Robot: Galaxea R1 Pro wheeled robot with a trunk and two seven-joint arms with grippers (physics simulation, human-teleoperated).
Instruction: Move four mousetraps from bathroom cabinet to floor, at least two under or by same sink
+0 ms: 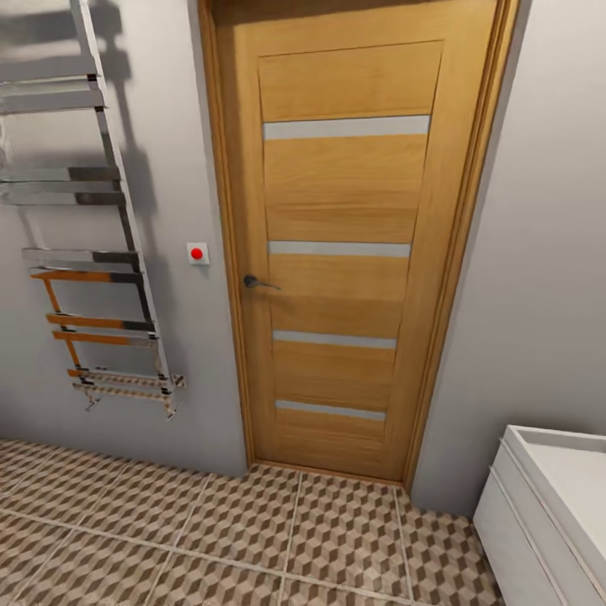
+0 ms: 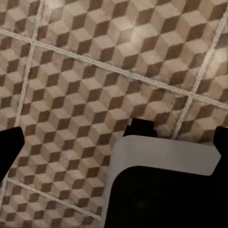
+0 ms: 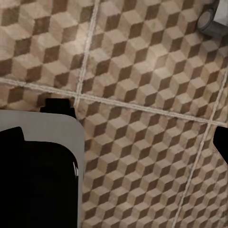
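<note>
- Two task things show here: the bathroom floor (image 1: 252, 539), tiled in large squares printed with brown and beige cubes and split by pale grout lines, and a corner of the sink (image 1: 564, 480), a white basin at the lower right of the head view.
- The sink sits on top of a white vanity (image 1: 513, 547) whose front drops to the floor tiles just right of the door.
- The same cube tiles lie below the left gripper (image 2: 114, 142) in the left wrist view; its two dark fingertips (image 2: 9, 152) sit at opposite edges of that picture, so the fingers are spread wide with nothing between them but floor.
- The right gripper (image 3: 118, 142) hangs over the tiles likewise, dark fingertips (image 3: 221, 142) far apart at the picture's edges, holding nothing.
- A grey and black part of the robot's body (image 2: 161, 185) lies under each wrist camera.
- A small round grey object (image 3: 209, 21) shows at a corner of the right wrist view; what it is I cannot tell.
- Straight ahead stands a closed wooden door (image 1: 345, 244) with four pale strips across it and a dark lever handle (image 1: 257, 283).
- Just left of the door frame, a white wall switch (image 1: 198, 253) carries a red dot.
- Further left, a chrome towel rail (image 1: 84, 244) hangs on the grey wall (image 1: 539, 252).
</note>
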